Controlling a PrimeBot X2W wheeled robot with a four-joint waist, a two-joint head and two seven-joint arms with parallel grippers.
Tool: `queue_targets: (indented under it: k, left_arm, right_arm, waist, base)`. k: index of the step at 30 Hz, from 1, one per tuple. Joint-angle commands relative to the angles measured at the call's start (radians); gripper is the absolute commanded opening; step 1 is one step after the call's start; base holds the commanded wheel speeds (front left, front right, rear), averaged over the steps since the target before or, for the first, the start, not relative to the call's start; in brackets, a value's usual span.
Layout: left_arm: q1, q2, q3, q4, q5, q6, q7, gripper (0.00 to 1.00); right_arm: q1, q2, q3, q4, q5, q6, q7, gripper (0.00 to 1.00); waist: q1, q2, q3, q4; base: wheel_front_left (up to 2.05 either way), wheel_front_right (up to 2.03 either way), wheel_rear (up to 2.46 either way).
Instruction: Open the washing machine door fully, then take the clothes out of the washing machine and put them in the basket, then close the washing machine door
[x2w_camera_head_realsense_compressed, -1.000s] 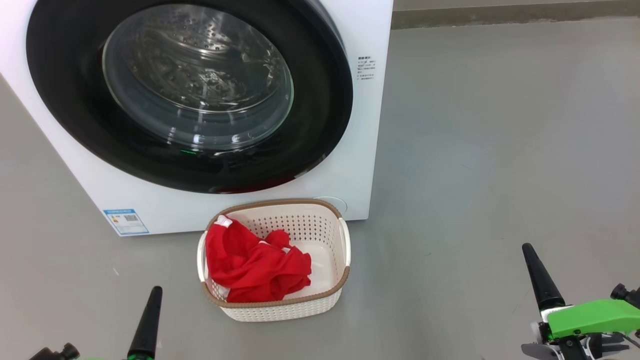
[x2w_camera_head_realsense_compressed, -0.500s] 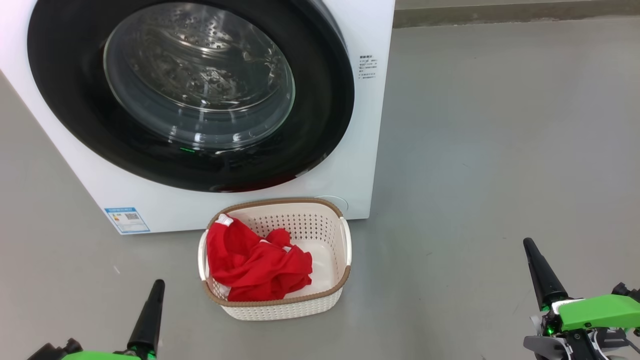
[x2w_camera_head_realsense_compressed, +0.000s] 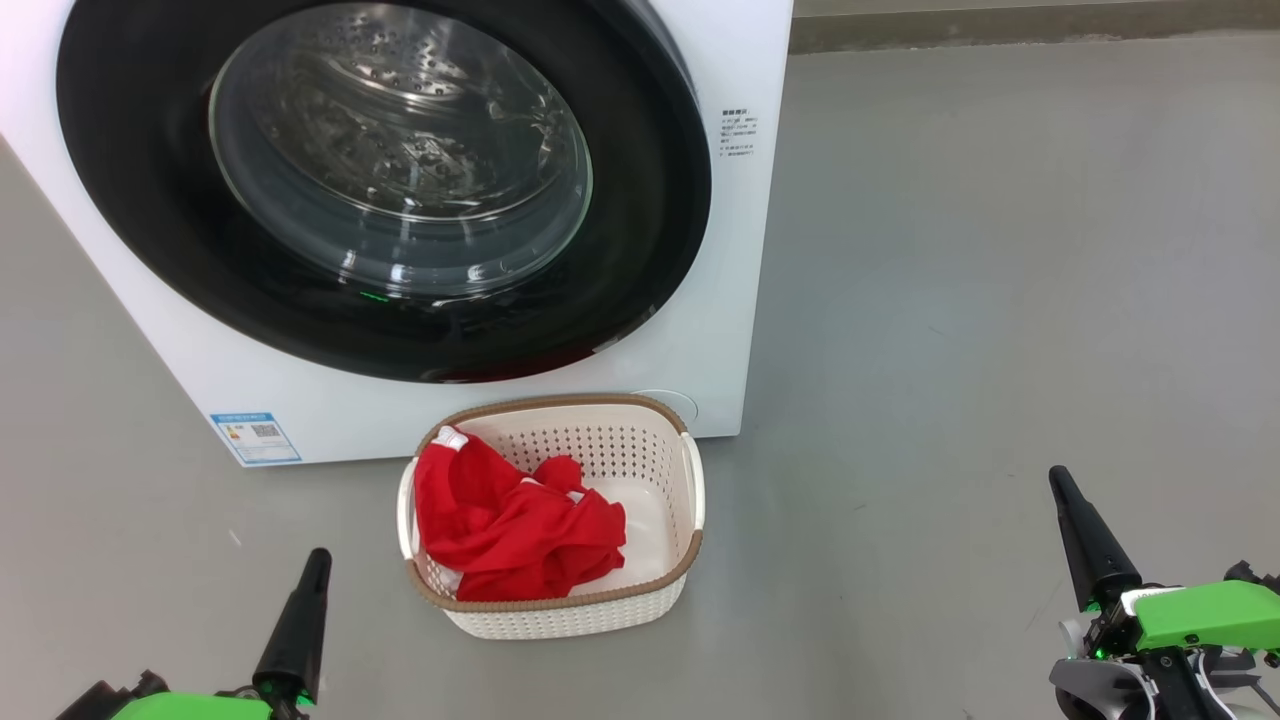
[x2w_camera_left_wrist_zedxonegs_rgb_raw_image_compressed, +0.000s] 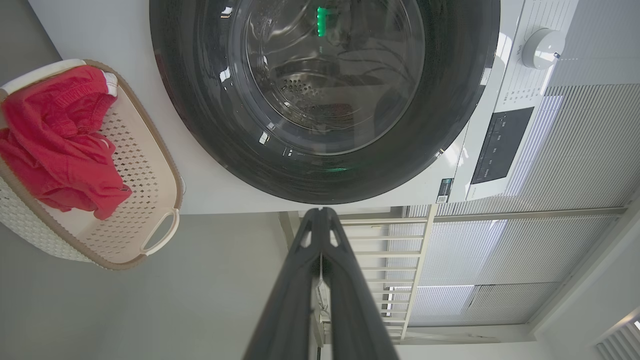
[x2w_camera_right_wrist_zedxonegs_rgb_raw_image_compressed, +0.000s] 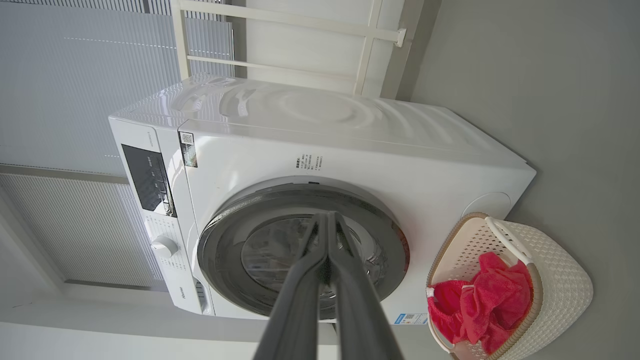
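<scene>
The door (x2w_camera_head_realsense_compressed: 645, 230) sits flush against the washer (x2w_camera_head_realsense_compressed: 725, 320), and through its glass the drum (x2w_camera_head_realsense_compressed: 380, 110) looks empty. The red clothes (x2w_camera_head_realsense_compressed: 515, 535) lie in the basket (x2w_camera_head_realsense_compressed: 600, 612) on the floor (x2w_camera_head_realsense_compressed: 950, 300), just in front of the washer. The left gripper (x2w_camera_head_realsense_compressed: 314, 570) and right gripper (x2w_camera_head_realsense_compressed: 1062, 487) each have their fingers pressed together, hold nothing, and are well apart from everything. Every step appears done, and nothing seems left.

Glossy black-rimmed washing machine door (x2w_camera_head_realsense_compressed: 380, 190) with clear glass window, smooth white washing machine (x2w_camera_head_realsense_compressed: 735, 300) casing lower centre, perforated cream plastic basket (x2w_camera_head_realsense_compressed: 640, 450) with brown woven-look rim, soft red cloth clothes (x2w_camera_head_realsense_compressed: 510, 535), matt grey floor (x2w_camera_head_realsense_compressed: 1000, 300) at right
</scene>
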Motion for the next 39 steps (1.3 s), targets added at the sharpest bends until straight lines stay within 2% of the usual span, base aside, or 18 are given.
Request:
queue_targets:
  k: [1, 39]
  left_arm:
    - [-0.039, 0.011, 0.035, -0.019, -0.013, -0.007, 0.007, 0.0]
    - [-0.039, 0.007, 0.041, -0.019, -0.008, -0.007, 0.011, 0.0]
  right_arm:
    - [-0.044, -0.015, 0.016, -0.025, 0.01, 0.001, 0.005, 0.0]
    - [-0.045, -0.01, 0.009, -0.024, 0.004, 0.001, 0.011, 0.0]
  waist:
    - [-0.0001, 0.0, 0.0, 0.0]
    - [-0.0001, 0.0, 0.0, 0.0]
  base:
    - [0.0, 0.0, 0.0]
    - [0.0, 0.0, 0.0]
